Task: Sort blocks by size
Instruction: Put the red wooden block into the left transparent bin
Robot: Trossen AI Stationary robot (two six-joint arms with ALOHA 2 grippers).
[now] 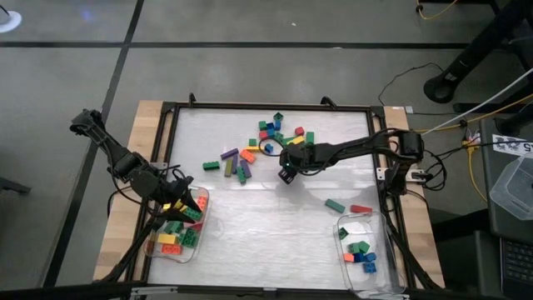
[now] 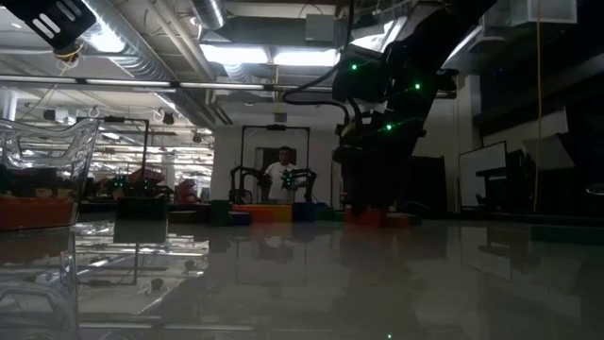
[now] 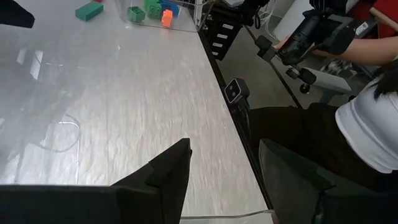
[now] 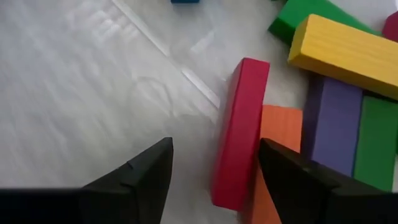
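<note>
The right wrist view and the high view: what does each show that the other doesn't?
Only the right wrist view shows, close up, the open right hand straddling a long red block beside an orange block. Only the high view shows the left hand over the left tub, and the right tub. Both show the central block pile on the table.

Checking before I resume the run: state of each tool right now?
Left tool: open, empty, over the left tub.
Right tool: open, holding nothing, its open fingers either side of a red block in the pile.
</note>
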